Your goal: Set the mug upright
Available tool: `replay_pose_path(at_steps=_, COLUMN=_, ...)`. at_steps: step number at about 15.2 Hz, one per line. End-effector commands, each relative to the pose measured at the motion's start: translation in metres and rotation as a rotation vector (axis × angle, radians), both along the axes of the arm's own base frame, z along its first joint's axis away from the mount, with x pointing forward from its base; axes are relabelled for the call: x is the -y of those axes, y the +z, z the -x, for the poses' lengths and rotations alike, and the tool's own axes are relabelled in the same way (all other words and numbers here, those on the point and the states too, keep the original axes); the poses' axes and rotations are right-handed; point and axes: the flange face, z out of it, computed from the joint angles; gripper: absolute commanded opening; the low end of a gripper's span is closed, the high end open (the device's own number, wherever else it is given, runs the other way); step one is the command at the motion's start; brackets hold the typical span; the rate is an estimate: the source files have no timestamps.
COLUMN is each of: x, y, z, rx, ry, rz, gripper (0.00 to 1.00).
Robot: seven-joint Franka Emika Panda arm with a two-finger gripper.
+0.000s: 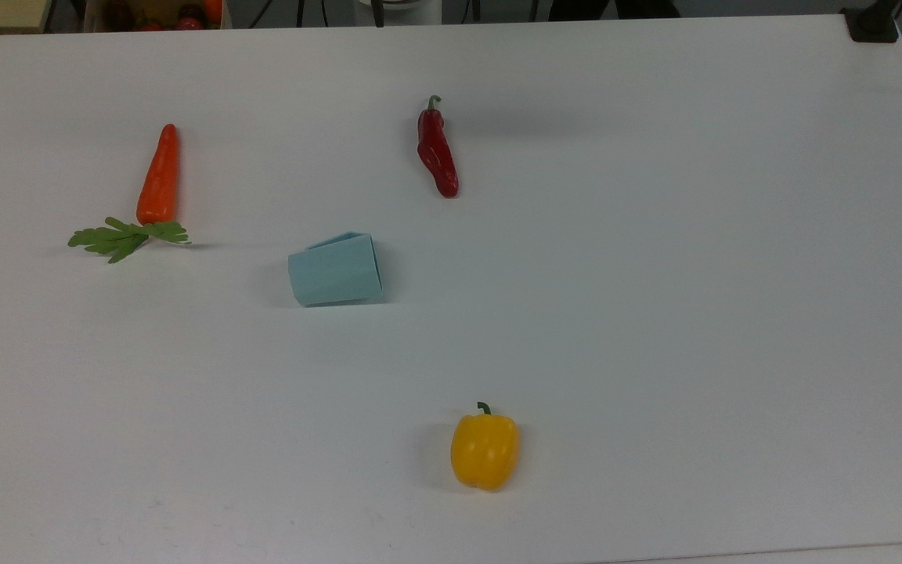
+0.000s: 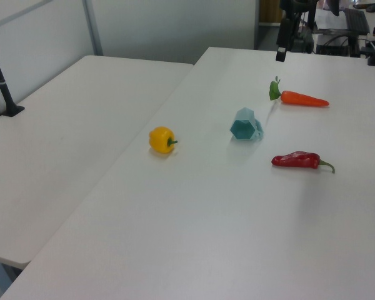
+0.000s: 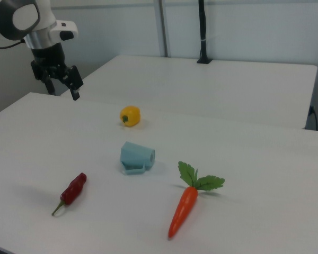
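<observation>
top view: looks straight down | left view, right view: look across from opposite sides | all share the white flat table (image 1: pixel 654 274)

My arm (image 3: pixel 21 16) runs off the right view's frame at ten o'clock. In the top view, a box (image 1: pixel 157 14) of red and orange things at eleven o'clock is cropped, contents too small to identify.

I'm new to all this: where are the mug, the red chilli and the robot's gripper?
mug (image 1: pixel 336 270), top view, on its faceted side wall.
red chilli (image 1: pixel 436 153), top view, mid-body.
gripper (image 3: pixel 62 84), right view, between its two spread fingertips.
</observation>
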Motion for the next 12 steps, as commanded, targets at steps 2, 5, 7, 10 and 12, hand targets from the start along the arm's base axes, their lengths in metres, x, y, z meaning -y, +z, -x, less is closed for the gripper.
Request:
replay_pose_path(at_steps=2, x=0.004, y=-0.017, z=-0.004, rx=0.007, ry=0.086, rz=0.105, gripper=1.0)
replay_pose_path(at_steps=5, x=0.004, y=-0.039, z=-0.018, rx=-0.004, ry=0.177, rz=0.181, gripper=1.0)
replay_pose_path(at_steps=7, x=-0.003, y=-0.055, z=-0.033, rx=0.031, ry=0.196, rz=0.23, gripper=1.0)
replay_pose_path(at_steps=10, x=-0.009, y=-0.086, z=-0.054, rx=0.054, ry=0.208, rz=0.282, gripper=1.0)
replay_pose_path(at_steps=12, x=-0.016, y=-0.104, z=-0.065, rx=0.081, ry=0.169, rz=0.327, gripper=1.0)
